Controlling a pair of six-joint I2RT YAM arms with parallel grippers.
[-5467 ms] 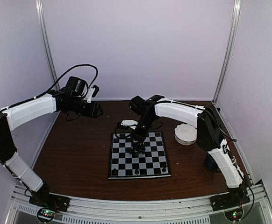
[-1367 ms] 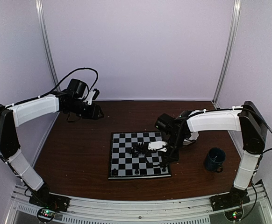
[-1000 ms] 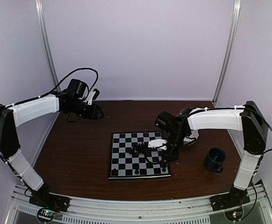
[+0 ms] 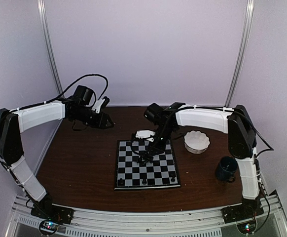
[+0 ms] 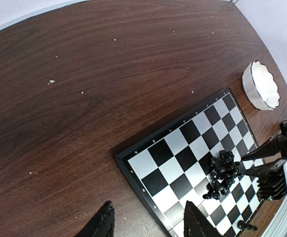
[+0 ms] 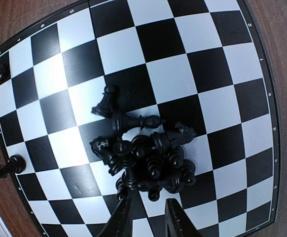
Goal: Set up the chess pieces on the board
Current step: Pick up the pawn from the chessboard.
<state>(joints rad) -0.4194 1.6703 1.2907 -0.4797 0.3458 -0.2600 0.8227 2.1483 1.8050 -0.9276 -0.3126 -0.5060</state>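
Note:
The board lies at the table's middle. A heap of black chess pieces lies toppled on its middle squares. Three single pieces stand along its near edge, one at the right. My right gripper hangs right over the heap. In the right wrist view it is open by a narrow gap and empty, its tips at the edge of the heap. My left gripper is open and empty above the bare table at the back left. Its view shows the board's edge between its tips.
A white scalloped bowl stands right of the board's far corner. A dark blue mug stands at the right, near the right arm's forearm. Two single pieces stand at the board's edge in the right wrist view.
My right arm has swung from the board's right side back and left, so its gripper now hangs over the heap and the bowl is uncovered. My left gripper has shifted slightly right.

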